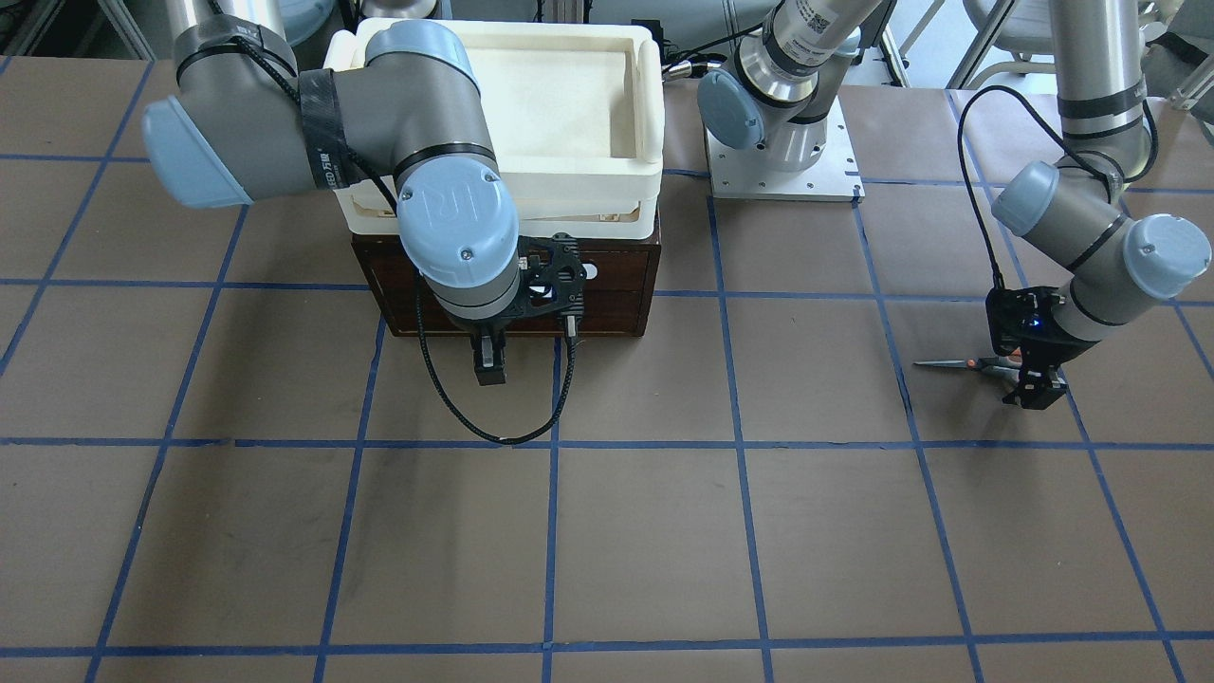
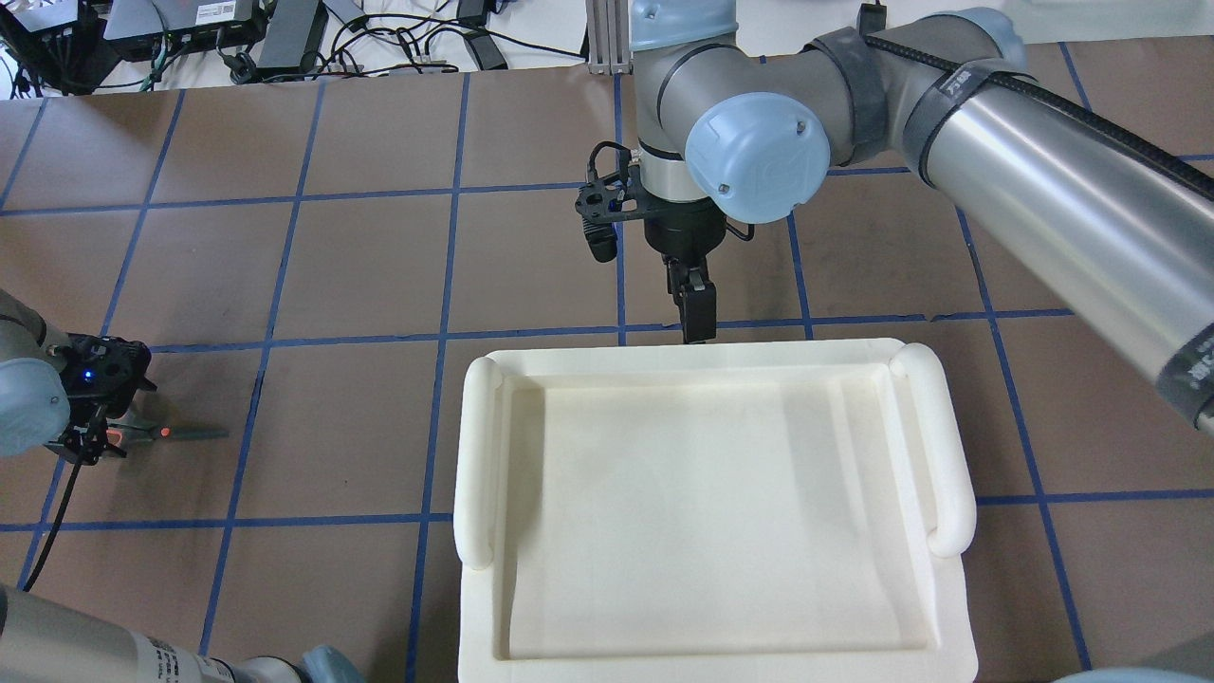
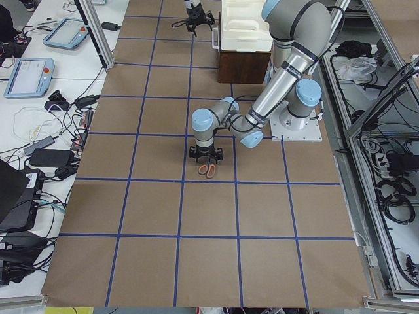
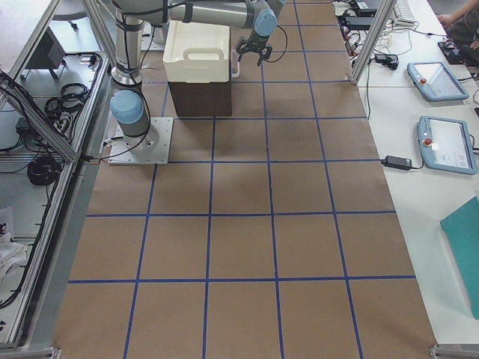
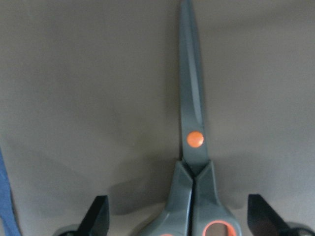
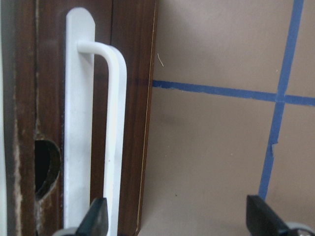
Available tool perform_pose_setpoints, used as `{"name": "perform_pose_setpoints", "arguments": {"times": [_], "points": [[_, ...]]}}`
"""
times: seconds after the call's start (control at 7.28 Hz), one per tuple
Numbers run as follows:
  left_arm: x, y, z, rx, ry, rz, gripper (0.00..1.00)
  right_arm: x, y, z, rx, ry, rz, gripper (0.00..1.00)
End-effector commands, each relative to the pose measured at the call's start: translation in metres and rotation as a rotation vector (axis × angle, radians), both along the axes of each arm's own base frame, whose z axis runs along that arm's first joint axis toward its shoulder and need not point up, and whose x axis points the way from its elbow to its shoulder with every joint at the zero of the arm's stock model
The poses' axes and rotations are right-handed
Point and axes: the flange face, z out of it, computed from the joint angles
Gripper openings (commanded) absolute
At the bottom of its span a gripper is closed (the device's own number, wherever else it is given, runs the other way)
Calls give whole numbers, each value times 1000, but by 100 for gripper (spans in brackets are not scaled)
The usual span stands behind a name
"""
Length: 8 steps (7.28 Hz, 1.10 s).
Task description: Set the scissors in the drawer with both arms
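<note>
Left end effector (image 1: 1036,387), opened wide, straddles the handles of the scissors (image 5: 194,123). These lie flat with blades closed on the desk (image 1: 664,541), well apart from the drawer (image 1: 616,270). Right end effector (image 1: 489,368), likewise spread and gripping nothing, stands at the closed drawer's white bar handle (image 6: 78,123); a white tray (image 1: 588,194) sits on top of the drawer.

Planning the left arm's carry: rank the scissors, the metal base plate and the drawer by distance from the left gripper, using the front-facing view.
1. scissors, right at the left gripper, view's right.
2. base plate, toward the robot, mid-table.
3. drawer, farthest, view's left, under the white tray.
</note>
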Motion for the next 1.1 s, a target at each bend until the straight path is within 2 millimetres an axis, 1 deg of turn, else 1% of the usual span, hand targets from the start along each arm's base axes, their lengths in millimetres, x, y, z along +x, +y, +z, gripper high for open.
{"name": "perform_pose_setpoints", "arguments": {"times": [0.0, 0.14, 0.27, 0.41, 0.55, 0.82, 0.96], "points": [[3, 3, -4, 5, 2, 20, 100, 6, -1, -6, 29, -58, -27, 100], [2, 3, -5, 7, 4, 24, 100, 4, 9, -12, 98, -24, -67, 100], [1, 4, -6, 8, 5, 24, 100, 4, 10, -14, 107, -6, -104, 100], [0, 2, -5, 7, 4, 24, 100, 2, 10, -22, 125, 13, -98, 100], [-6, 1, -6, 10, 5, 13, 100, 2, 9, -23, 129, 16, -102, 100], [-7, 1, -6, 11, 5, 13, 100, 2, 8, -28, 131, 18, -101, 100], [-7, 1, -5, 10, 5, 10, 98, 2, 10, -31, 139, 18, -93, 100]]}}
